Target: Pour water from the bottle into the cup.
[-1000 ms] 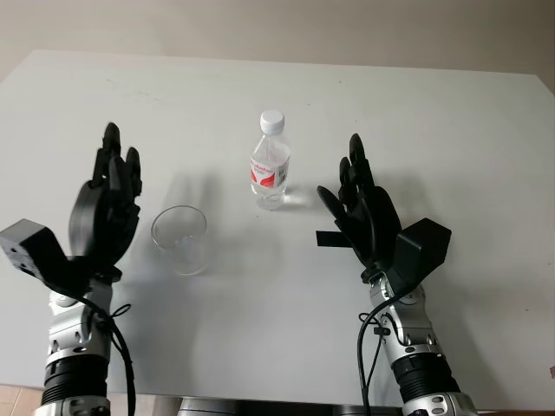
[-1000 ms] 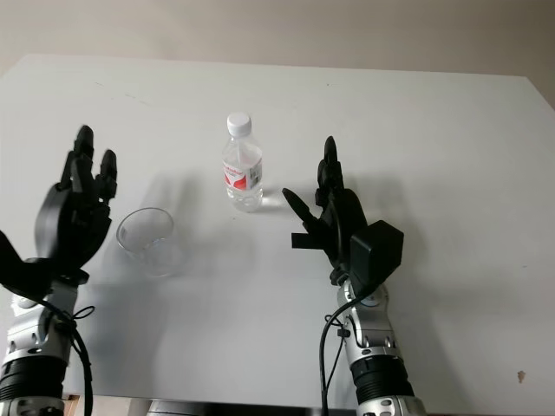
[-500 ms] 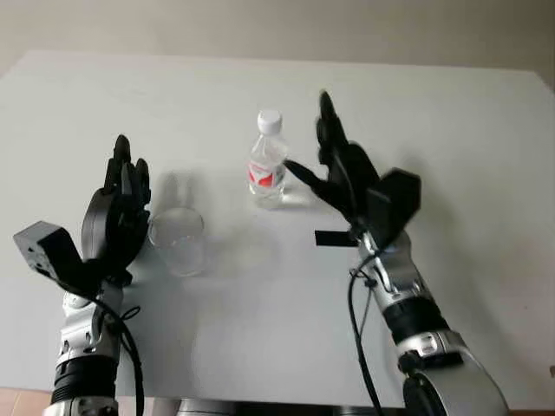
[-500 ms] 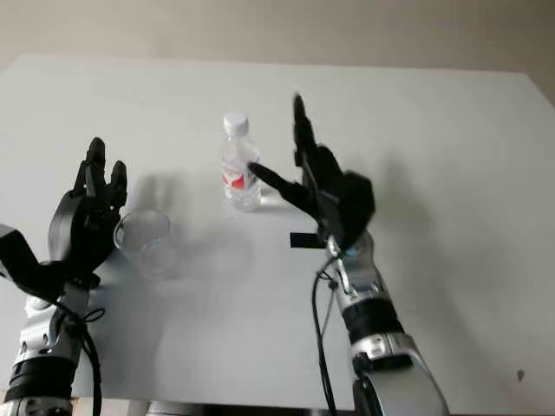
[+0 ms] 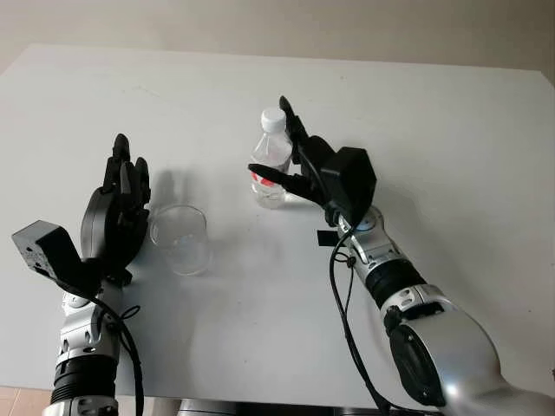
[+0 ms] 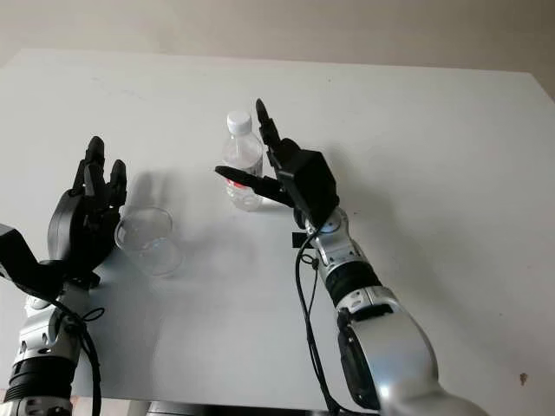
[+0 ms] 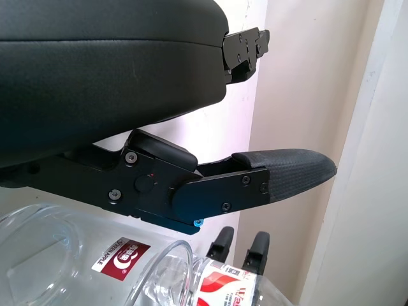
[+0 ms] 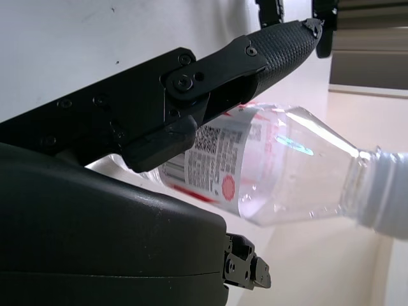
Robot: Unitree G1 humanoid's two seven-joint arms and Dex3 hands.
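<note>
I see the bottle (image 5: 271,161) upright at frame centre on the white table (image 5: 451,130), white cap on, red label facing me. My right hand (image 5: 299,165) is at the bottle's right side, fingers apart around it, thumb across the label; I can't tell if they touch it. The cup (image 5: 180,238) stands lower left of the bottle, clear glass. My left hand (image 5: 117,212) is open just left of the cup, fingers pointing up, not touching.
</note>
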